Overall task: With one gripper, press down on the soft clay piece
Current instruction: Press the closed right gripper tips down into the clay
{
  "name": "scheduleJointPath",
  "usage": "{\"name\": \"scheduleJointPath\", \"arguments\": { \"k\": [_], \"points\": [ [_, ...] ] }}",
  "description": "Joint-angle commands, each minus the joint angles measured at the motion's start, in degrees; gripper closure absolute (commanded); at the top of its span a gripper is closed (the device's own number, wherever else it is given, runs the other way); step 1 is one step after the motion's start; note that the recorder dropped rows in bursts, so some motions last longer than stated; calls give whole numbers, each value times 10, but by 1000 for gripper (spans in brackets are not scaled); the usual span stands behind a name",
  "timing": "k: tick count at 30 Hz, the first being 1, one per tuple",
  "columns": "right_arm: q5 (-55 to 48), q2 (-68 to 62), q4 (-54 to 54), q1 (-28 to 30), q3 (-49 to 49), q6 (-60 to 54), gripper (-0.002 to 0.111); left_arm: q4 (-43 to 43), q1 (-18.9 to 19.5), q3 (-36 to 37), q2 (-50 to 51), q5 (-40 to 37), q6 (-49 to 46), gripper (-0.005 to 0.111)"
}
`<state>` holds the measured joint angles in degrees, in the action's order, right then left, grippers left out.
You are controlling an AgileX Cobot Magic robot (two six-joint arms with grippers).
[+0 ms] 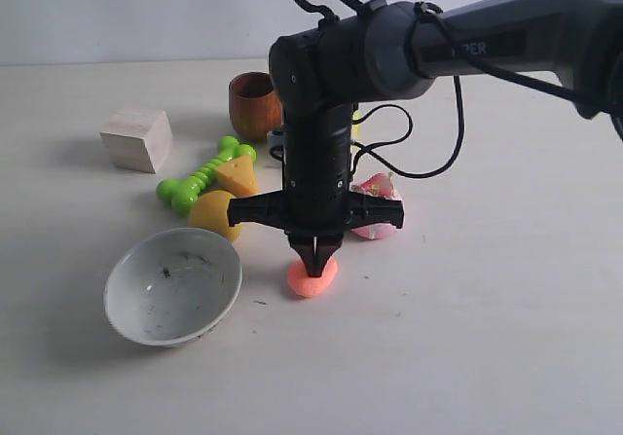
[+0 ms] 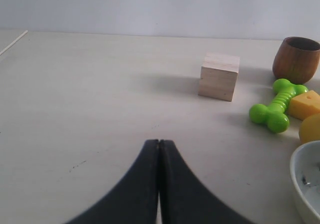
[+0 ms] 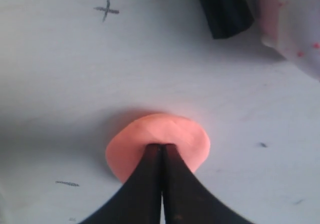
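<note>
A flat orange-pink clay piece [image 1: 312, 279] [image 3: 172, 134] lies on the pale table in front of the middle. My right gripper [image 1: 316, 269] [image 3: 161, 145], a black pointed claw under a crossbar, points straight down with its jaws shut, and its tips touch the top of the clay. Nothing is held between its fingers. My left gripper [image 2: 159, 141] is shut too, hovering over bare table away from the clay, and it does not show in the exterior view.
A white bowl [image 1: 173, 285] sits left of the clay. Behind it lie a yellow ball [image 1: 215, 213], a cheese wedge [image 1: 237, 175], a green dumbbell toy [image 1: 202, 177], a wooden block [image 1: 136, 138] and a brown cup [image 1: 255, 105]. A pink wrapped item [image 1: 376, 208] lies behind the gripper's crossbar.
</note>
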<state>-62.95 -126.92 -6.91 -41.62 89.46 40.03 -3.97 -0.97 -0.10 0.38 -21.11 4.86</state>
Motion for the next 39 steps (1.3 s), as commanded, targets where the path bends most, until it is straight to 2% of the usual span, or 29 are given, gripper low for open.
{"name": "scheduleJointPath", "arguments": {
  "k": [1, 39],
  "points": [
    [22, -20, -27, -10, -5, -6, 108, 1, -3, 1, -4, 6, -2, 107],
    [44, -31, -22, -30, -5, -20, 108, 1, -3, 1, -4, 6, -2, 107]
  ]
}}
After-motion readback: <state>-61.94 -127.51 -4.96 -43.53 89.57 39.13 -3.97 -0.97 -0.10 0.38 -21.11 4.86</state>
